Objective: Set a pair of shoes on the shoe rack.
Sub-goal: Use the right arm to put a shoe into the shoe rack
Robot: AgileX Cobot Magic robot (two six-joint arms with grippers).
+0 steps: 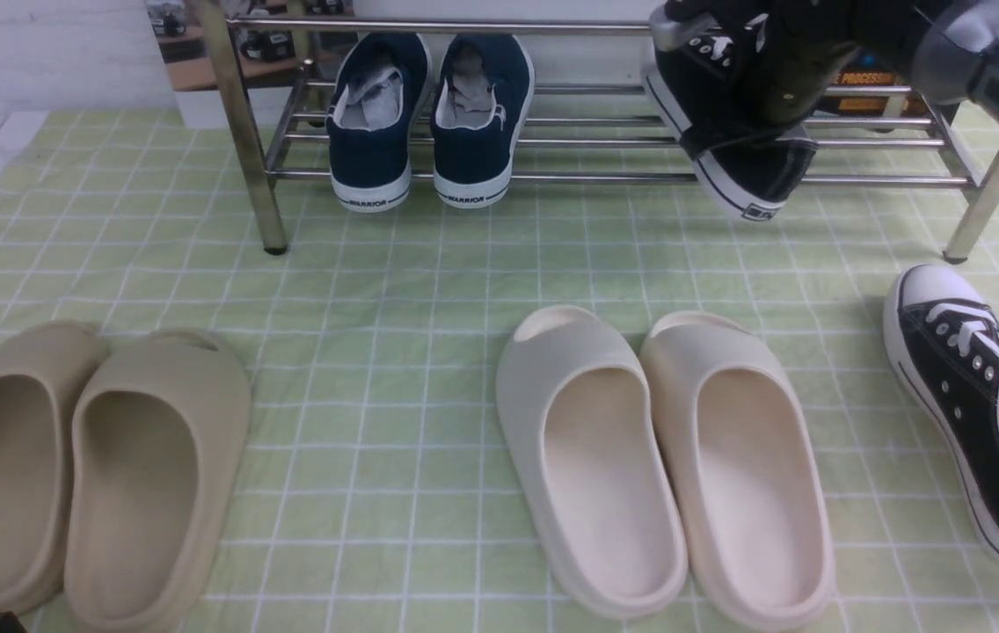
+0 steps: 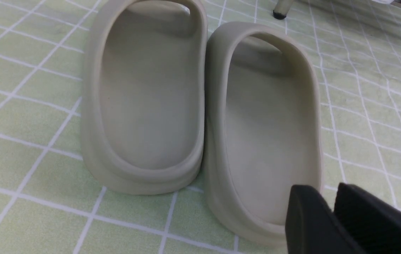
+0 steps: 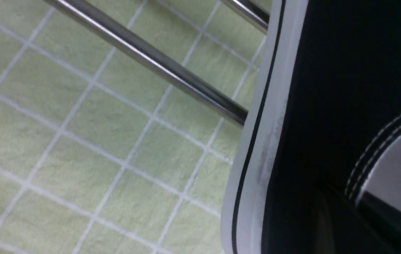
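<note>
One black sneaker [image 1: 746,176] of the pair of shoes rests tilted on the right end of the chrome shoe rack [image 1: 552,178], its heel hanging over the front bar. My right gripper [image 1: 781,88] is shut on its collar. In the right wrist view the sneaker [image 3: 327,88] fills the frame beside a rack bar [image 3: 151,56], and the gripper [image 3: 341,204] pinches the collar, one finger inside against the grey lining. The other black sneaker [image 1: 974,413] lies on the cloth at far right. My left gripper [image 2: 329,192] hovers low over the beige slippers, fingers slightly apart and empty.
Navy WARRIOR sneakers [image 1: 429,123] stand on the rack's left part. Beige slippers [image 1: 86,466] [image 2: 151,98] lie front left, cream slippers [image 1: 667,457] front centre. A green checked cloth [image 1: 394,264] covers the floor. A rack leg [image 1: 979,207] stands near the loose sneaker.
</note>
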